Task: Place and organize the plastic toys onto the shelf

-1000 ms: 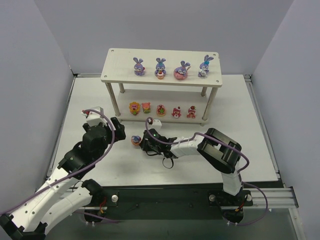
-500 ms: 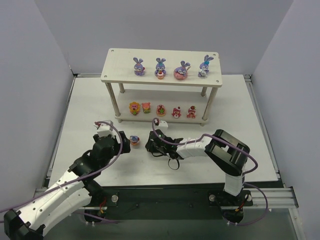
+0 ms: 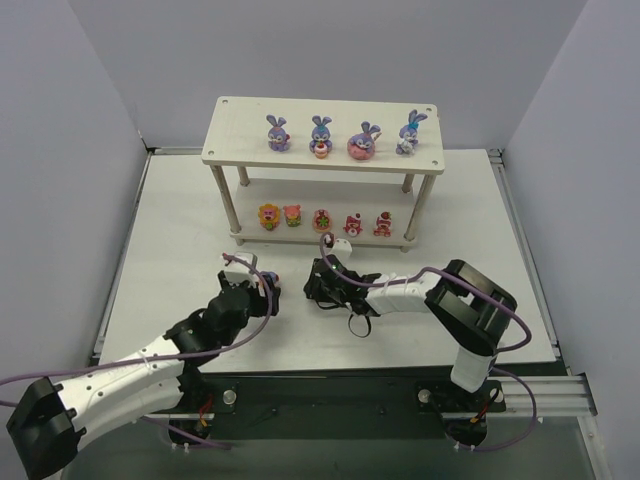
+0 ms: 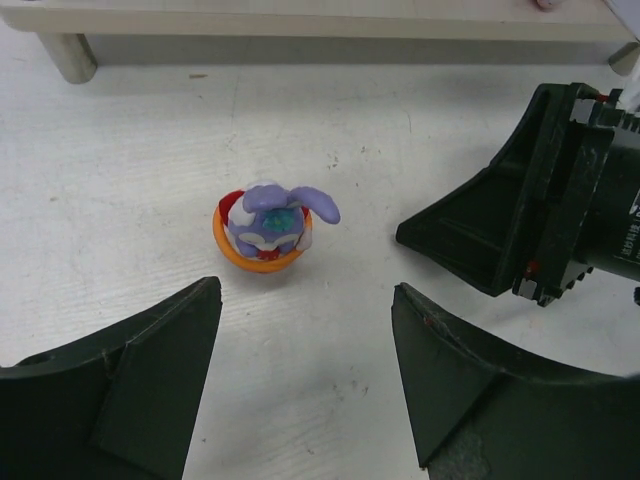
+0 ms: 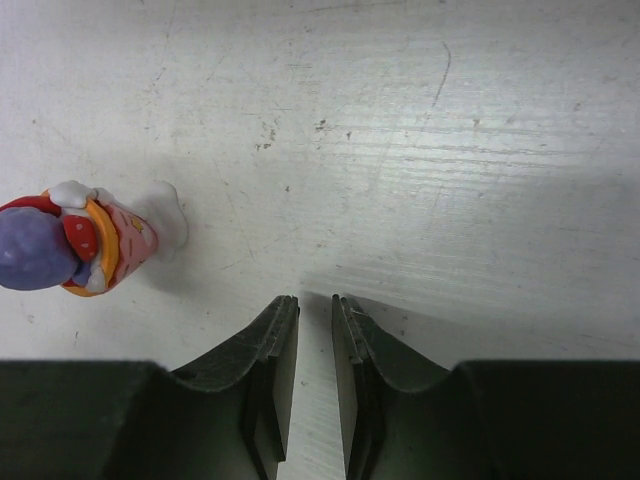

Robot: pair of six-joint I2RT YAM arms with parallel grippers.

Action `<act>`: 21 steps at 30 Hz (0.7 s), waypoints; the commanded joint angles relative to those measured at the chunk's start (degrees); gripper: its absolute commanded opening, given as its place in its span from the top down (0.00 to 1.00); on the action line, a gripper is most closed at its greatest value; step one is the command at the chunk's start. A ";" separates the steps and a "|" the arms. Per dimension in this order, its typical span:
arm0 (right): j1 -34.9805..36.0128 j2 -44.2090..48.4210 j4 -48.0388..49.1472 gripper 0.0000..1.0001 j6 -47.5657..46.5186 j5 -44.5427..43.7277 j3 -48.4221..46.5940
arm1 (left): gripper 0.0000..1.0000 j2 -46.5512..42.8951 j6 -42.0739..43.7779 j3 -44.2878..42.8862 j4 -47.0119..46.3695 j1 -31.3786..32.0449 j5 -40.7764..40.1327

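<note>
A purple-blue bunny in an orange ring [image 4: 268, 228] stands upright on the white table, just beyond my left gripper [image 4: 305, 292], which is open and empty with its jaws spread wide. From above, the bunny [image 3: 267, 283] sits at the left gripper's [image 3: 262, 292] tips. My right gripper [image 5: 314, 300] is shut to a narrow slit, holds nothing, and rests low over the table to the right of the bunny [image 5: 80, 245]. The shelf [image 3: 240, 130] carries several bunnies [image 3: 320, 137] on top and several round toys [image 3: 322, 220] on the lower tier.
The right gripper's black body [image 4: 530, 220] is close to the right of the left gripper's opening. The shelf's front legs [image 3: 228, 205] and lower board edge [image 4: 300, 25] stand just beyond the bunny. Grey walls enclose the table on the left, back and right.
My left arm has swung right and down until its open jaws are just short of the bunny. My right gripper has drawn back to the right, away from the bunny. The bunny has stayed put.
</note>
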State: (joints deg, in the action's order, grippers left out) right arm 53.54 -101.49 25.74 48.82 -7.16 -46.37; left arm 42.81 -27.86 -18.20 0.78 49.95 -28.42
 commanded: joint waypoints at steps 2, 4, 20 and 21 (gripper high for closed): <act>-1.42 1.47 -6.75 0.77 -1.00 -1.63 3.30 | 0.21 5.35 4.04 -0.96 -9.47 0.14 -3.92; -1.77 1.91 -6.67 0.77 -1.18 -1.54 3.74 | 0.21 7.89 4.56 -1.31 -10.70 0.14 -4.35; -2.91 3.05 -6.40 0.78 -1.01 -1.46 5.06 | 0.23 18.27 6.41 -2.81 -19.93 0.14 -9.63; -3.09 2.97 -6.31 0.77 -1.00 -1.46 5.23 | 0.25 18.97 6.41 -2.81 -20.81 0.06 -9.98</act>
State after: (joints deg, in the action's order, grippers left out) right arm 51.29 -98.91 25.63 48.80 -7.14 -43.46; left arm 60.20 -22.13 -18.26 -14.41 49.95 -35.86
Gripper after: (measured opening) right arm 0.226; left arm 0.772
